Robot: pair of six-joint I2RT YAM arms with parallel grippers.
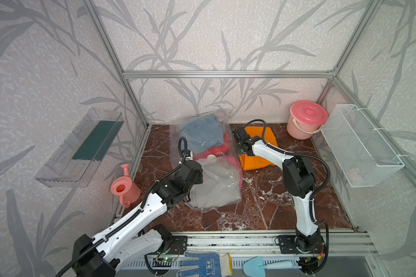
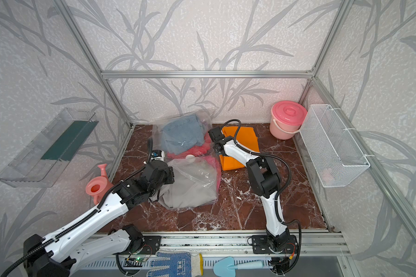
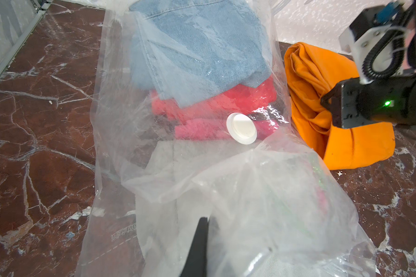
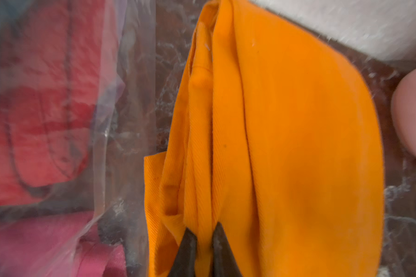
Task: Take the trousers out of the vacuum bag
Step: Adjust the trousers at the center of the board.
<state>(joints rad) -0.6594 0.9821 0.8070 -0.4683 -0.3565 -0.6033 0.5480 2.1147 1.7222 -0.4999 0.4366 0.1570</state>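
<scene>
Between the tips of the right gripper (image 4: 203,249), pinched tight: a fold of the folded orange cloth trousers (image 4: 286,144), lying beside the bag. The left gripper (image 3: 205,237) is clamped on the clear crinkly plastic vacuum bag (image 3: 250,179); just beyond it, inside the bag, lie the blue denim pair (image 3: 197,48), red pair (image 3: 250,96), pink pair (image 3: 202,130) and grey pair (image 1: 216,191).

Five trousers are counted: one orange pair (image 1: 256,160) outside and four seen through the plastic of the single vacuum bag (image 3: 113,134), namely one blue denim pair (image 1: 199,134), one red pair (image 3: 255,94), one hot pink pair (image 3: 197,132) and one grey pair (image 1: 214,194). One white valve disc (image 3: 241,128) is counted on that bag. Two grippers are counted, the left gripper (image 3: 203,223) and the right gripper (image 4: 203,230), and one each of pink lidded bucket (image 1: 308,120), pink watering can (image 1: 124,189), wire basket (image 1: 360,146), clear wall tray (image 1: 58,172), blue-dotted glove (image 1: 202,263) and light blue trowel (image 1: 257,265).
</scene>
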